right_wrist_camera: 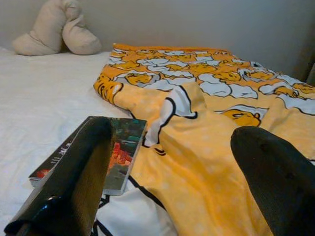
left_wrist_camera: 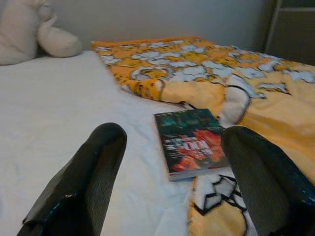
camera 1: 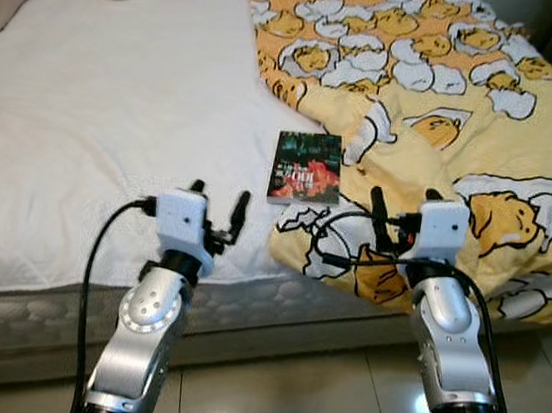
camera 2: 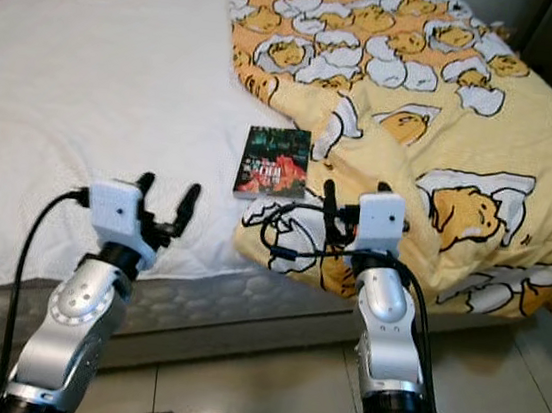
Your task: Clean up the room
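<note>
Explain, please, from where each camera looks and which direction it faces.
Left eye view: on the head, looking forward and down at the bed; both silver arms show, with the left gripper and right gripper open.
Right eye view: the same scene from the head's other eye.
Left wrist view: along the left gripper's fingers toward the book.
Right wrist view: along the right gripper's fingers over the yellow blanket.
Shared: all four views show the book and blanket.

Head stereo pair faces forward-down over the bed (camera 1: 95,124). Both wrist cameras look low along the mattress, close; all 4 views share the book (camera 1: 306,168).
</note>
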### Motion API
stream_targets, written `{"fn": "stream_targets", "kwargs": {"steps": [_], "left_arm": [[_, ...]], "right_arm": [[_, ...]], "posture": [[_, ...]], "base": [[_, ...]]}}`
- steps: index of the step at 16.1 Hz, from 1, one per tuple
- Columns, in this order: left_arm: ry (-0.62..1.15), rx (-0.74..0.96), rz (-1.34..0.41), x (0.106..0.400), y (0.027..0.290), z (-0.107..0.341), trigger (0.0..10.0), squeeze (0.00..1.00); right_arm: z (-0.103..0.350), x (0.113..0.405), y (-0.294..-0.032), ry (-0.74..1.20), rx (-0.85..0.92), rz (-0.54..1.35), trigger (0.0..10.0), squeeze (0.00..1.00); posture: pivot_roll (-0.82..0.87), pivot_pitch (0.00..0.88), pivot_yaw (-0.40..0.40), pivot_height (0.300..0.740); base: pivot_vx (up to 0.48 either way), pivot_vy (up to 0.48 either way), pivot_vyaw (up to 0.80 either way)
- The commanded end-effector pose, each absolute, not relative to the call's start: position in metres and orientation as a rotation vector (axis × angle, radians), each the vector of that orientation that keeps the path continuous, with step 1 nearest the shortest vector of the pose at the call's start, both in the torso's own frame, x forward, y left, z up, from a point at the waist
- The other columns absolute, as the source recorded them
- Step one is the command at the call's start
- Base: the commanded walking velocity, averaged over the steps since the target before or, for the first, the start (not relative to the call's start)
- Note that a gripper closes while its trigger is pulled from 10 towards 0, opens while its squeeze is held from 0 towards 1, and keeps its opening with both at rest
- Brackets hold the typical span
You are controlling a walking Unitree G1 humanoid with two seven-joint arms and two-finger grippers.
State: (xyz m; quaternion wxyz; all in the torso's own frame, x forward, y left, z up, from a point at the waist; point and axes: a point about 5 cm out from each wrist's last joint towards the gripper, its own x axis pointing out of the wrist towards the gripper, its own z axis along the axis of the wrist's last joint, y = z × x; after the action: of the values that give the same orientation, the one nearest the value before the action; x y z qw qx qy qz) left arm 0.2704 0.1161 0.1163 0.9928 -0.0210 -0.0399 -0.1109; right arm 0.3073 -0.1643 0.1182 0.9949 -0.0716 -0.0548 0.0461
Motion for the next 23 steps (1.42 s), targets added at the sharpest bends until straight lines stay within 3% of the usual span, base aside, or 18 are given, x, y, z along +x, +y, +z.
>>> {"fn": "stream_targets", "kwargs": {"steps": [1, 12, 16, 21, 23], "left_arm": [[-0.062, -0.026, -0.247, 0.268, 0.115, 0.114, 10.0, 0.0], [-0.058, -0.049, -0.273, 0.268, 0.114, 0.114, 10.0, 0.0], [-0.051, -0.054, -0.267, 0.266, 0.116, 0.113, 10.0, 0.0], [-0.03, -0.039, -0.264, 0.261, 0.122, 0.112, 10.0, 0.0], [-0.01, -0.001, -0.278, 0.252, 0.132, 0.115, 10.0, 0.0]], "right_arm": [[0.115, 0.308, -0.163, -0.087, -0.143, 0.084, 10.0, 0.0], [0.108, 0.306, -0.161, -0.058, -0.117, 0.085, 10.0, 0.0], [0.087, 0.309, -0.161, 0.113, 0.064, 0.078, 10.0, 0.0], [0.07, 0.318, -0.152, 0.227, 0.14, 0.096, 10.0, 0.0], [0.059, 0.324, -0.136, 0.276, 0.168, 0.111, 10.0, 0.0]], "posture": [[-0.15, 0.005, 0.086, 0.74], [-0.15, 0.006, 0.098, 0.74], [-0.14, 0.012, 0.097, 0.74], [-0.09, 0.031, 0.125, 0.74], [-0.03, 0.053, 0.159, 0.74]], "base": [[0.0, 0.0, 0.0], [0.467, 0.0, 0.0], [0.466, 0.0, 0.0], [0.0, 0.0, 0.0], [0.0, 0.0, 0.0]]}}
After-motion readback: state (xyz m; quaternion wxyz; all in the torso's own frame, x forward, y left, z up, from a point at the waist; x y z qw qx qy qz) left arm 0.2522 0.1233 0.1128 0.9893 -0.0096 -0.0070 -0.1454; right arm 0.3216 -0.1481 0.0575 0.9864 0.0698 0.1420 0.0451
